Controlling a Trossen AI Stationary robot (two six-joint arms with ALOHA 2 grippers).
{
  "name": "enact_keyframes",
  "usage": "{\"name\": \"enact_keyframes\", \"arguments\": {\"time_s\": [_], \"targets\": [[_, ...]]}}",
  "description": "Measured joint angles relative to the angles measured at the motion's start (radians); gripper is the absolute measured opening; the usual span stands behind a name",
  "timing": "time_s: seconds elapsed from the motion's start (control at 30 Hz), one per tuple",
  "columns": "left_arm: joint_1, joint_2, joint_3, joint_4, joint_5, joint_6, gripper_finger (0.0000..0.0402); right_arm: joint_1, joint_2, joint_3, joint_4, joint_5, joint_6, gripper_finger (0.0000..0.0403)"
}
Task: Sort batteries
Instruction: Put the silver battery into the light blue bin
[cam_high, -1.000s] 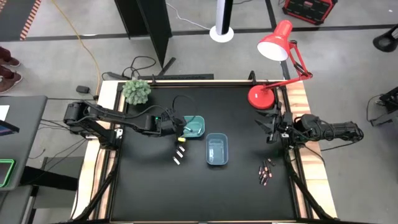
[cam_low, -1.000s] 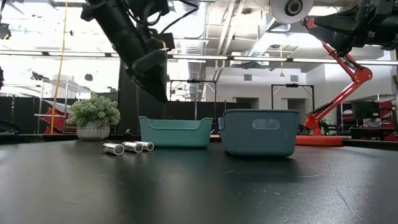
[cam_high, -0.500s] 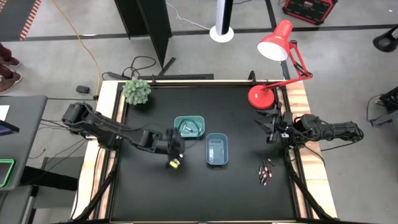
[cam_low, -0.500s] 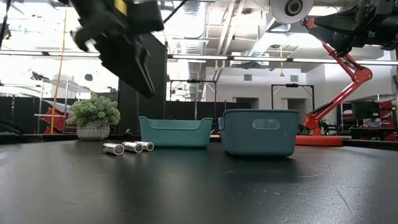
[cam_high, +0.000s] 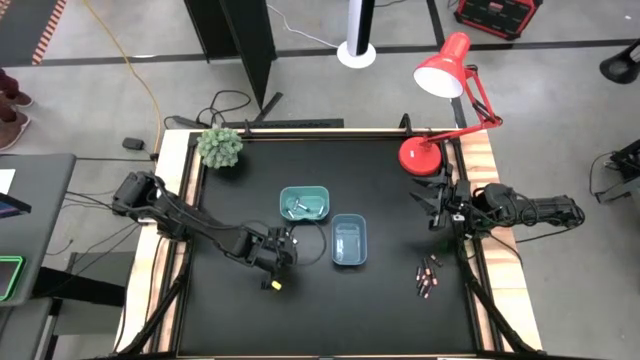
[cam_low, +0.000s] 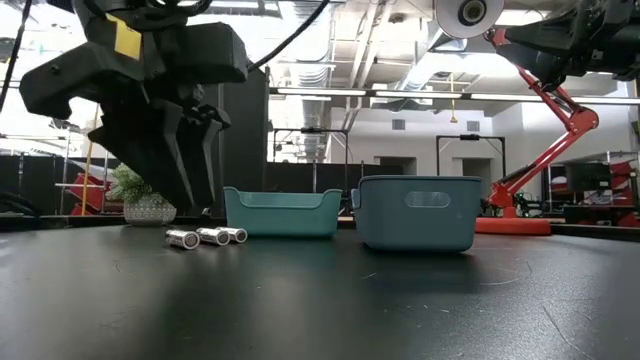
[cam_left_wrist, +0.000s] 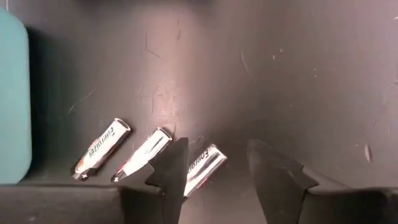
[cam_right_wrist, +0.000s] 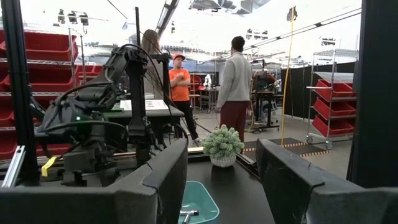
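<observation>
Three silver batteries (cam_left_wrist: 144, 155) lie side by side on the black table next to the teal tray (cam_high: 305, 203); the low view shows them too (cam_low: 205, 236). My left gripper (cam_left_wrist: 217, 174) hangs open just above them, pointing down. The nearest battery (cam_left_wrist: 202, 167) lies between its fingers, close to one of them. In the high view the left gripper (cam_high: 283, 250) hides these batteries. More silver batteries lie in the teal tray. Several dark batteries (cam_high: 427, 278) lie near the table's right edge. My right gripper (cam_high: 437, 207) waits open at the right edge.
The blue tray (cam_high: 348, 240) stands right of my left gripper, beside the teal tray. A small potted plant (cam_high: 219, 146) sits at the far left corner, and a red desk lamp's base (cam_high: 417, 155) at the far right. People (cam_right_wrist: 235, 78) stand in the room beyond the table.
My left gripper has moved from over the teal tray toward the table's near edge and has come down over the three silver batteries. The batteries and both trays have stayed where they were.
</observation>
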Motion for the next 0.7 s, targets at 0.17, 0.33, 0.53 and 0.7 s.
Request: {"name": "enact_keyframes", "arguments": {"time_s": [0.17, 0.33, 0.53, 0.7], "targets": [[0.000, -0.001, 0.000, -0.038, 0.004, 0.004, 0.0167, 0.000, 0.000, 0.000, 0.000, 0.000, 0.000, 0.0207], [0.000, -0.001, 0.000, -0.100, 0.005, 0.000, 0.0163, 0.000, 0.000, 0.000, 0.000, 0.000, 0.000, 0.0207], [0.001, -0.001, 0.000, -0.097, 0.002, 0.004, 0.0163, 0.000, 0.000, 0.000, 0.000, 0.000, 0.001, 0.0207], [0.011, -0.001, 0.000, -0.097, -0.002, 0.026, 0.0163, 0.000, 0.000, 0.000, 0.000, 0.000, 0.001, 0.0207]]}}
